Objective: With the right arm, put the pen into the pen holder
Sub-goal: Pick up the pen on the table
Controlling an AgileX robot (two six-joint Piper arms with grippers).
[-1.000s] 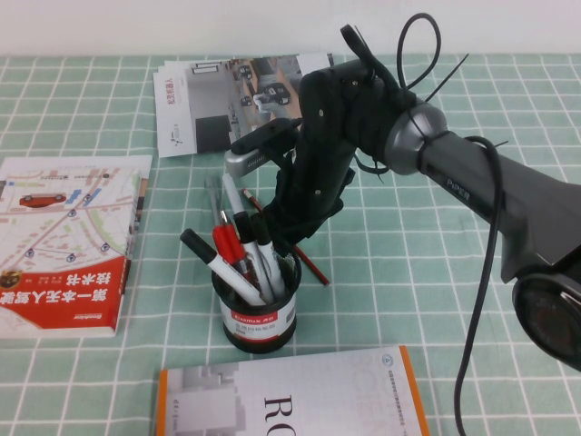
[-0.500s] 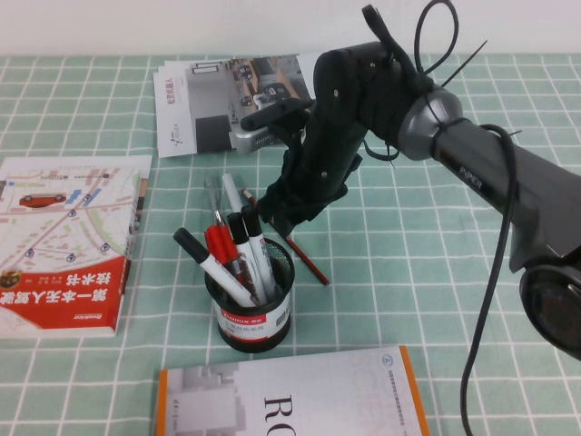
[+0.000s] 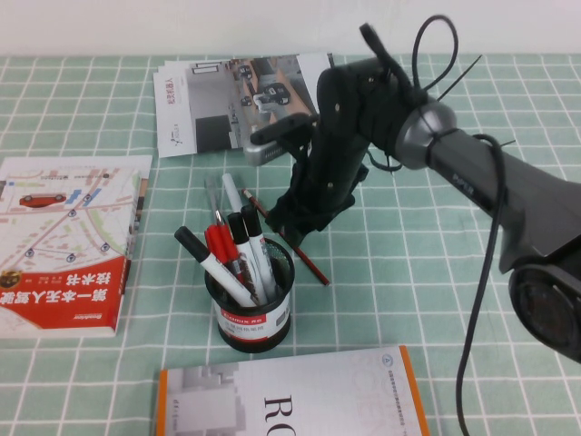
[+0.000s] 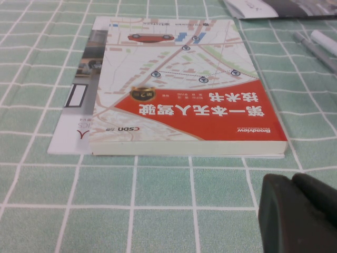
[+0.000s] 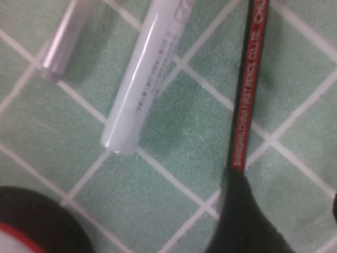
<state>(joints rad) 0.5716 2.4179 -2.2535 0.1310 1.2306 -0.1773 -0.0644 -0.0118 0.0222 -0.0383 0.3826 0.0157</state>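
The pen lies flat on the green checked cloth just behind the pen holder, slanting from back left to front right. The holder is a black mesh cup holding several markers. My right gripper hangs low over the pen's middle, its arm hiding that stretch. In the right wrist view the pen runs straight under one dark finger; the other finger shows only at the frame's edge, so the gripper is open and holds nothing. My left gripper is shut and empty near a book.
A white marker and a grey pen lie on the cloth beside the pen. A red and white book lies left, a brochure at the back, an orange-edged book at the front.
My right gripper moved away from the holder's rim and settled a little further back over the pen. The holder slid slightly left. The pen has not moved.
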